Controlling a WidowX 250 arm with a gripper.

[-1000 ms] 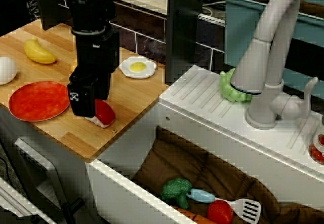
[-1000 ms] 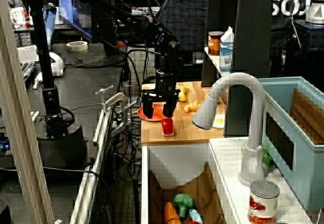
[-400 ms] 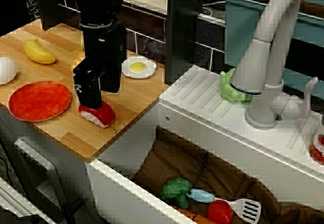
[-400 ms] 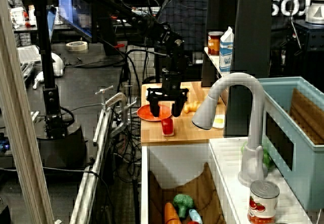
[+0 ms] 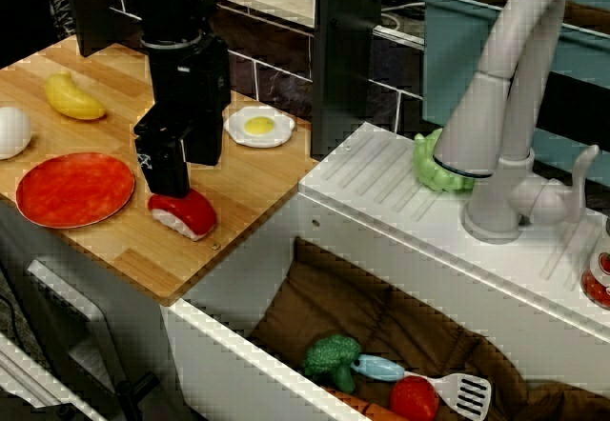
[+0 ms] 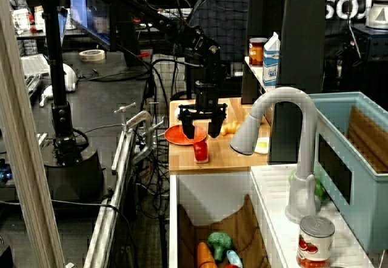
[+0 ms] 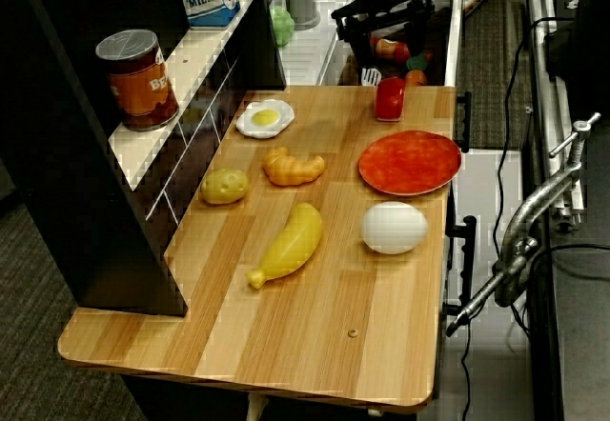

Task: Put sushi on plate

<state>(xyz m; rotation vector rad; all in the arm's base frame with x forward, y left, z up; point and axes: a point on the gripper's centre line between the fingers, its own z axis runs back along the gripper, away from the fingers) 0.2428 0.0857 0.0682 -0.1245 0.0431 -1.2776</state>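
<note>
The sushi, a glossy red top on white rice, lies on the wooden board near its sink-side edge, to the right of the red-orange plate. My black gripper hangs just above the sushi, apart from it. In the side view the gripper stands open with spread fingers over the sushi, and nothing is between them. The top view shows the sushi beside the plate, not on it, with the gripper above its far side.
On the board lie a fried egg, a banana, a white egg, a croissant and a potato. To the right is the sink with broccoli and a spatula, then the faucet.
The gripper was just as low over the sushi a second ago. It has shifted slightly toward the back, fingers spread. The sushi stays in place on the board.
</note>
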